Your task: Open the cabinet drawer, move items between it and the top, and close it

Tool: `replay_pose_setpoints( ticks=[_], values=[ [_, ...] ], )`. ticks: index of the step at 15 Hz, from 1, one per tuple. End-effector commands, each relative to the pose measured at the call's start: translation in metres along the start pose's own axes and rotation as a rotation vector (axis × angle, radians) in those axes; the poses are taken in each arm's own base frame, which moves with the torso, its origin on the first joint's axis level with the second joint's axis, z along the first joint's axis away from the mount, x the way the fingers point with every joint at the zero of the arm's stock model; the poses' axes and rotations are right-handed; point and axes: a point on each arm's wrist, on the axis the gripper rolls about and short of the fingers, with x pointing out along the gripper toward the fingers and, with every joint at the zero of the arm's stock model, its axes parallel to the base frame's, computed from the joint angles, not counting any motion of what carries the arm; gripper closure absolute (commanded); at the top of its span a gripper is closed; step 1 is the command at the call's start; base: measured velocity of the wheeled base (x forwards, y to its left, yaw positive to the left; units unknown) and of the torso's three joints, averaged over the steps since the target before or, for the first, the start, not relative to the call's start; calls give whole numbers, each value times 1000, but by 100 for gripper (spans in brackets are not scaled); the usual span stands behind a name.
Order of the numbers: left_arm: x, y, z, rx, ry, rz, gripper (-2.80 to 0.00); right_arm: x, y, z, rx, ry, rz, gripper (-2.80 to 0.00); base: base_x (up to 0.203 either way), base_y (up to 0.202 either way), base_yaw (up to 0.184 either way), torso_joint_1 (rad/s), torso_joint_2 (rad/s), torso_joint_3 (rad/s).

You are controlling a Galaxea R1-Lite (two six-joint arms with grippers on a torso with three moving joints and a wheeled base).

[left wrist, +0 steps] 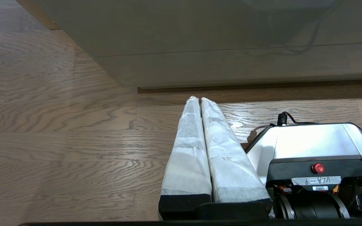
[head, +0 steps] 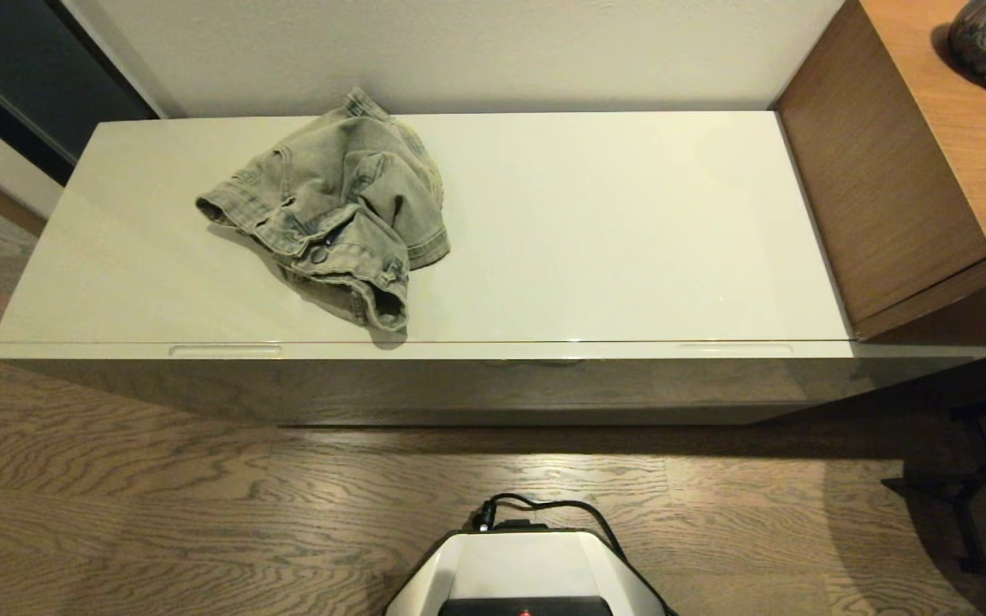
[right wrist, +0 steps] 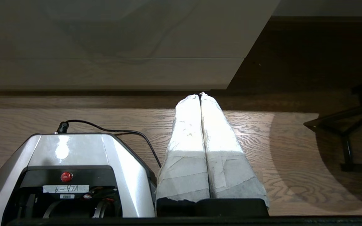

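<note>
Left gripper (left wrist: 200, 99), right gripper (right wrist: 200, 95) pressed together, empty, above floor; denim garment (head: 335, 214) on top (head: 630, 231); drawer (head: 493, 350) closed

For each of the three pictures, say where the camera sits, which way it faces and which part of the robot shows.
Head: high up, looking down on the cabinet top, denim garment and robot base.
Left wrist: low, behind the shut left gripper, facing the closed cabinet drawer.
Right wrist: likewise behind the shut right gripper.
All share the base and wood floor.
</note>
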Motion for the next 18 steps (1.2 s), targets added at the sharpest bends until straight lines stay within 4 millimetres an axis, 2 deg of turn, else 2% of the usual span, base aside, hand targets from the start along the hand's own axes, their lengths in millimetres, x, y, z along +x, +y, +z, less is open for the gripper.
replay_pose_setpoints(
  ticks=[1, 18],
  values=[
    [0, 0, 0, 0, 2, 1, 0, 0, 0, -1, -1, 6, 1, 0, 0, 0, 0, 0, 0, 0],
    [0, 0, 0, 0, 2, 1, 0, 0, 0, 0, 33, 5, -5, 0, 0, 0, 0, 0, 0, 0]
  ],
)
